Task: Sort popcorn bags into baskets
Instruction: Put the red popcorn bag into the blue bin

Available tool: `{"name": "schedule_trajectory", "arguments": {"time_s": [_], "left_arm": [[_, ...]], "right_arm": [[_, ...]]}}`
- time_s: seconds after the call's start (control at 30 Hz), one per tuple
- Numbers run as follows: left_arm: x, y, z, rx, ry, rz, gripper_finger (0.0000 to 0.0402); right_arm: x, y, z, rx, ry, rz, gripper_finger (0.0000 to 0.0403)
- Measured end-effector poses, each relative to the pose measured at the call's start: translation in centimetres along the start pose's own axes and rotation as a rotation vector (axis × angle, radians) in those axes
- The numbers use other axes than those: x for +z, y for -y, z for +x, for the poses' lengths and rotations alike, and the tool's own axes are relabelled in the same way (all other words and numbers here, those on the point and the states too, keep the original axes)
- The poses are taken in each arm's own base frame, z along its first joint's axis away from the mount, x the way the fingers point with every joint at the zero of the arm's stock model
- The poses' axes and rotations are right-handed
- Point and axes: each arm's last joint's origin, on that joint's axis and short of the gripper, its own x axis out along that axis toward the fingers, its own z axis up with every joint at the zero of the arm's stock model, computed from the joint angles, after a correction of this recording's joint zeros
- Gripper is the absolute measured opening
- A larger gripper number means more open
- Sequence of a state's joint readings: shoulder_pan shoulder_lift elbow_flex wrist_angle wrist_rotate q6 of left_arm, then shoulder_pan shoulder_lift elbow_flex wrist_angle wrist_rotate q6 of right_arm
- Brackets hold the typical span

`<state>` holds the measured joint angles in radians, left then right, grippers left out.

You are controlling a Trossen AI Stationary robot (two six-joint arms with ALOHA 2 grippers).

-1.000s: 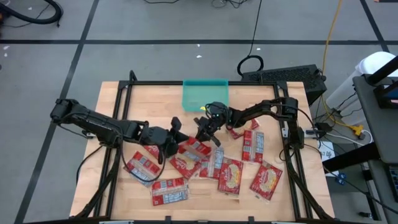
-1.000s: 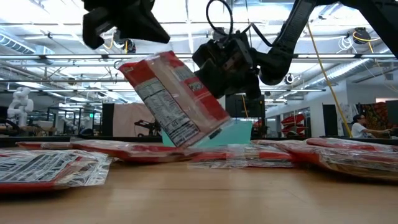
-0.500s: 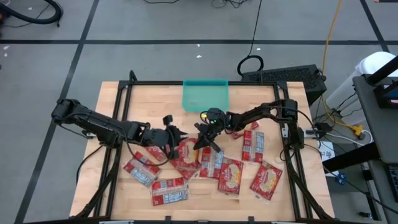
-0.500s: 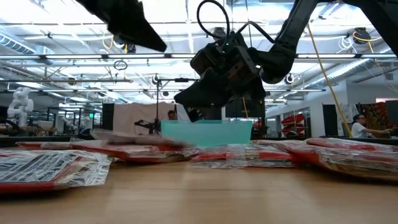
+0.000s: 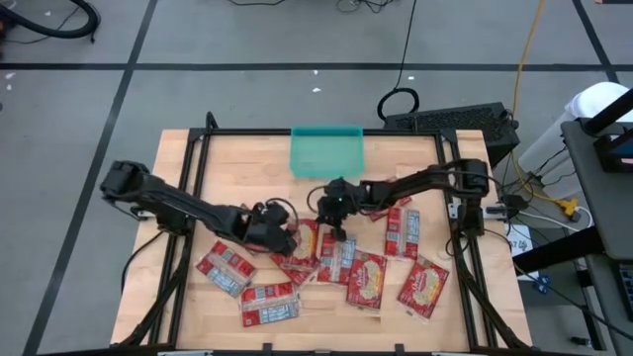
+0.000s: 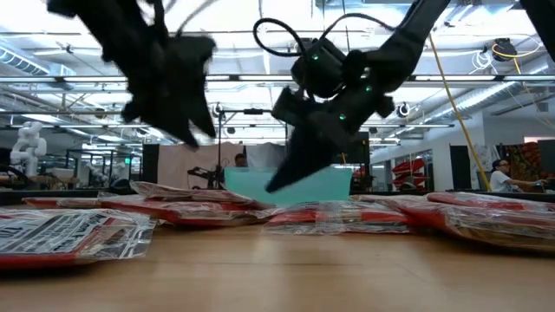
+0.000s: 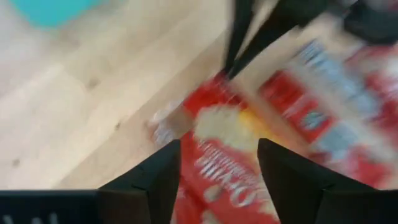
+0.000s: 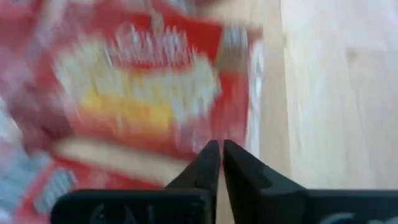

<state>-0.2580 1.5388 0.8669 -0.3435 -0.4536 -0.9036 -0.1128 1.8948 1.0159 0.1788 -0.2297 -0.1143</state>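
Note:
Several red popcorn bags (image 5: 366, 279) lie flat in a loose pile on the wooden table's near half. Some show white backs (image 5: 269, 305). The teal basket (image 5: 326, 151) stands at the far edge with nothing in it. My left gripper (image 7: 217, 162) hangs open just above one red bag (image 7: 230, 143) in the middle of the pile, a finger on either side of the bag's picture, and touches nothing. My right gripper (image 8: 221, 149) is shut and slants down at that bag's far end (image 7: 217, 87). My right gripper points its shut fingertips (image 7: 229, 67) at the red bag's far end, slanting down from the table's far right. The low view shows the tips (image 6: 276, 184) close over the pile. I cannot tell whether they touch the bag.
More bags lie to the near left (image 5: 226, 269) and near right (image 5: 425, 287). A black frame rail (image 5: 297, 133) runs along the table's far edge, behind the basket. Bare wood lies between the pile and the basket (image 5: 257, 173).
A bag that hung tilted above the table under my left gripper has fallen flat onto the pile. My left gripper has let it go, rolled about its own line and sunk toward the pile. My right gripper has tipped down toward the same bags.

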Motion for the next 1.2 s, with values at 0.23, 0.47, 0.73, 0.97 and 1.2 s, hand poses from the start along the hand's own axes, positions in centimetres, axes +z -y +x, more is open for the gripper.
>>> {"name": "schedule_trajectory", "arguments": {"time_s": [0.23,0.47,0.73,0.97,1.2], "left_arm": [[-1.5,-0.7,5.0,0.100,-0.118,-0.074,0.0227],[-1.2,-1.0,6.4,0.076,-0.146,-0.073,0.0185],[0.8,-1.5,5.7,-0.001,-0.110,0.041,0.0025],[1.8,-2.1,6.2,0.001,-0.069,0.078,0.0004],[3.8,-2.4,3.9,0.013,0.065,0.156,0.0002]], "right_arm": [[-1.4,-2.0,-0.6,-0.041,-0.098,-0.053,0.0095],[-1.9,-2.4,-0.5,-0.145,-0.110,0.052,0.0175],[-1.8,-2.4,-0.5,-0.148,-0.101,0.089,0.0215],[-1.7,-2.4,-1.6,-0.154,-0.133,0.171,0.0217],[0.2,-2.0,-4.9,-0.171,-0.063,0.184,0.0217]]}}
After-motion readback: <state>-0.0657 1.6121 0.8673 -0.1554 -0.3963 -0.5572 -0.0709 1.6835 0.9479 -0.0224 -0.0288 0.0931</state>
